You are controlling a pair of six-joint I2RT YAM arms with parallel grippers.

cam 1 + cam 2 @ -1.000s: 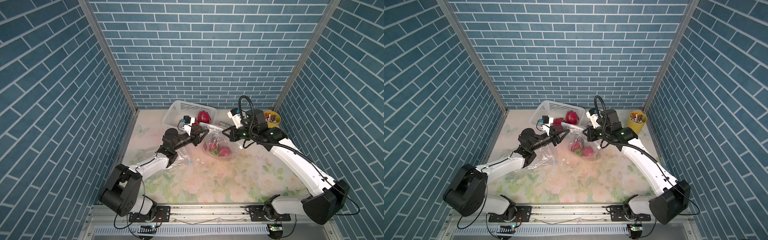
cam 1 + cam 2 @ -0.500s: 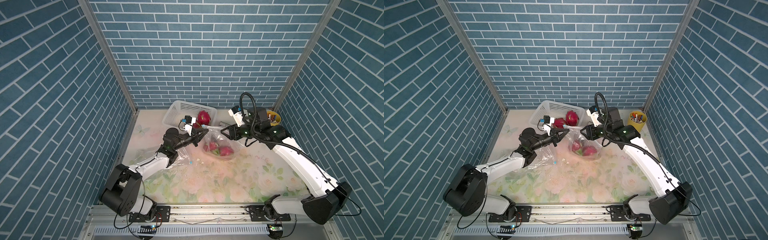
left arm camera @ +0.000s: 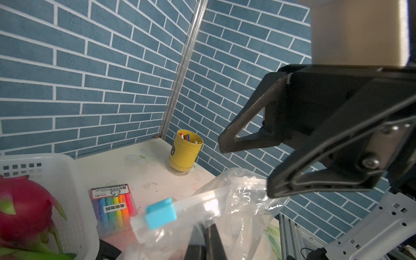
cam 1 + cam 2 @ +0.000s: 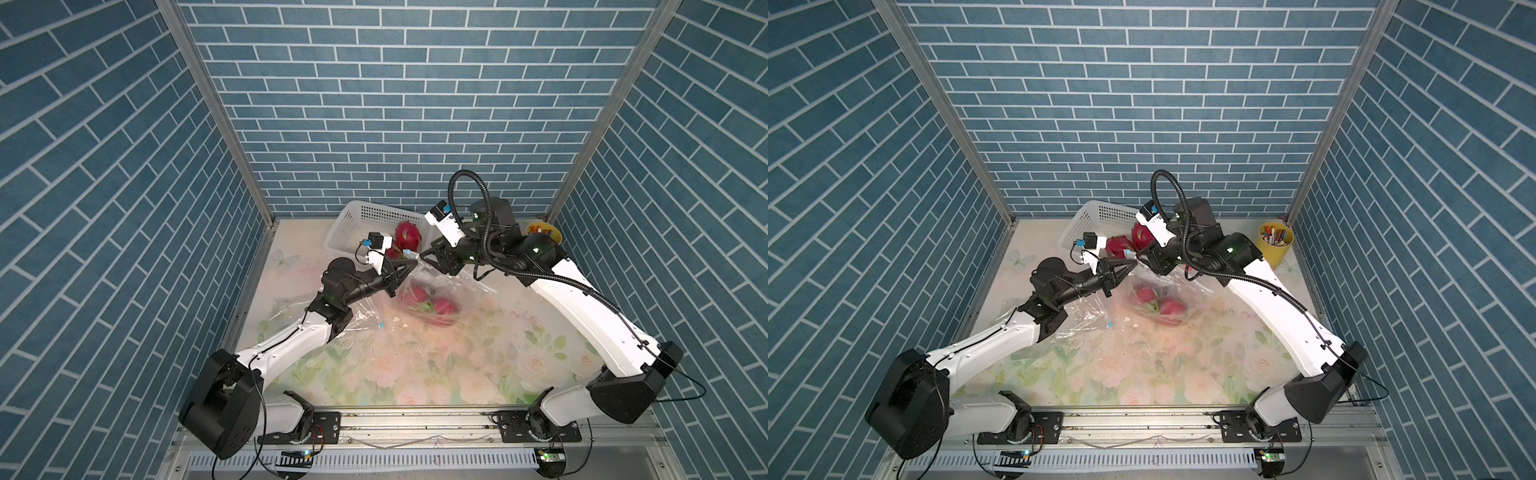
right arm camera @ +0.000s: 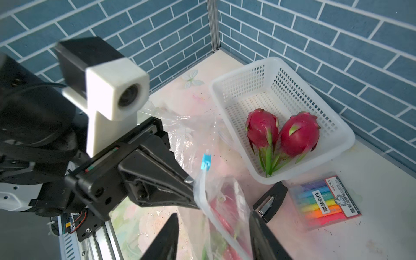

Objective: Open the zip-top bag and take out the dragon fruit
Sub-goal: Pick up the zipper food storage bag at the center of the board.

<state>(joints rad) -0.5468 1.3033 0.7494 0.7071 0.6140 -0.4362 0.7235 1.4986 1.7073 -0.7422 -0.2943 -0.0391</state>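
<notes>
Right wrist view: the zip-top bag (image 5: 227, 202) is pinched at its rim by the closed left gripper (image 5: 193, 186), and the right gripper (image 5: 212, 213) is held spread, one jaw on either side of that rim. In both top views two dragon fruits are seen inside the bag, near the far edge of the table (image 4: 457, 374), just before the basket (image 4: 361, 216).

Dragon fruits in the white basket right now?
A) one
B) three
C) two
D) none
C: the right wrist view shows two dragon fruits lying side by side in the white basket.
</notes>
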